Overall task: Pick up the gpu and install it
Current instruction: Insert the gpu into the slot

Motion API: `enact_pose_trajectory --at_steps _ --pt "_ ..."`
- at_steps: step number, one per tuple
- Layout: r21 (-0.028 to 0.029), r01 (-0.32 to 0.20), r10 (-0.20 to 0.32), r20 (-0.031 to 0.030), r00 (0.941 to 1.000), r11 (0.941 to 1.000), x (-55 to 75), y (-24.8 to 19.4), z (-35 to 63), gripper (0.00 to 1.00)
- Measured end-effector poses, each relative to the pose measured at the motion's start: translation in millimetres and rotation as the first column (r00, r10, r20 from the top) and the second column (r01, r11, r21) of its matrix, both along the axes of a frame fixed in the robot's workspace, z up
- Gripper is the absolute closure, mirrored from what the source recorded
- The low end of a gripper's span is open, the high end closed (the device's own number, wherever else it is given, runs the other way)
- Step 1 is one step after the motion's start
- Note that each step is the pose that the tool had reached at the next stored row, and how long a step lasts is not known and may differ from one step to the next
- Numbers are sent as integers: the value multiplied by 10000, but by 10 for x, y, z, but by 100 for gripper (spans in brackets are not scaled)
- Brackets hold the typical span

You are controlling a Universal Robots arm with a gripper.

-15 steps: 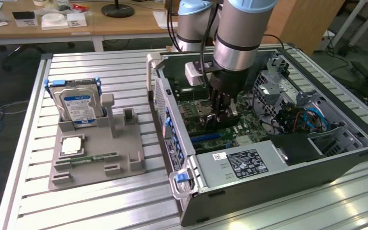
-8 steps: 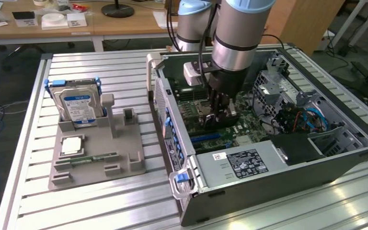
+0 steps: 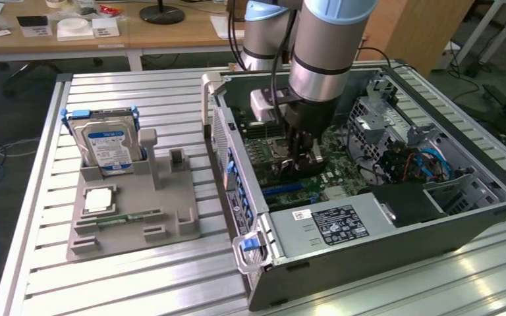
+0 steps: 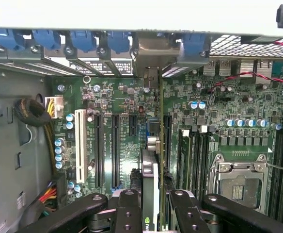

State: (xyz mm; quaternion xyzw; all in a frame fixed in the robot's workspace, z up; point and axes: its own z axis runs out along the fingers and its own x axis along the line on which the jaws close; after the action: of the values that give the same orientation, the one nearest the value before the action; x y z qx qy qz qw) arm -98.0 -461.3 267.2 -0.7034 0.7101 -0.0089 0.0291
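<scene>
Exterior view's left: grey parts holder (image 3: pixel 130 217) on the slatted metal table (image 3: pixel 42 276), silver hard drive (image 3: pixel 108 146) with blue label standing upright in it, a narrow green memory stick (image 3: pixel 128 218) lying flat lower down. Middle to right: open computer case (image 3: pixel 367 224) lying on its side, arm reaching down into it, gripper (image 3: pixel 300 158) low over the motherboard (image 3: pixel 275 141). Wrist view: fingers (image 4: pixel 128 211) closed narrow on the gpu (image 4: pixel 150 189), card held edge-on and upright between them, over the green motherboard between the black expansion slots (image 4: pixel 115 150) and the CPU socket (image 4: pixel 239 182). Blue slot clips (image 4: pixel 83 39) along the case's rear edge. Whether the card is seated in a slot, cannot tell.
</scene>
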Motion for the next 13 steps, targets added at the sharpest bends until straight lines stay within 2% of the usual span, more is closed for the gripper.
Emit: enact_pose_trajectory --at_steps 13 --pt "-1 0 0 0 10000 10000 -1 0 -45 73"
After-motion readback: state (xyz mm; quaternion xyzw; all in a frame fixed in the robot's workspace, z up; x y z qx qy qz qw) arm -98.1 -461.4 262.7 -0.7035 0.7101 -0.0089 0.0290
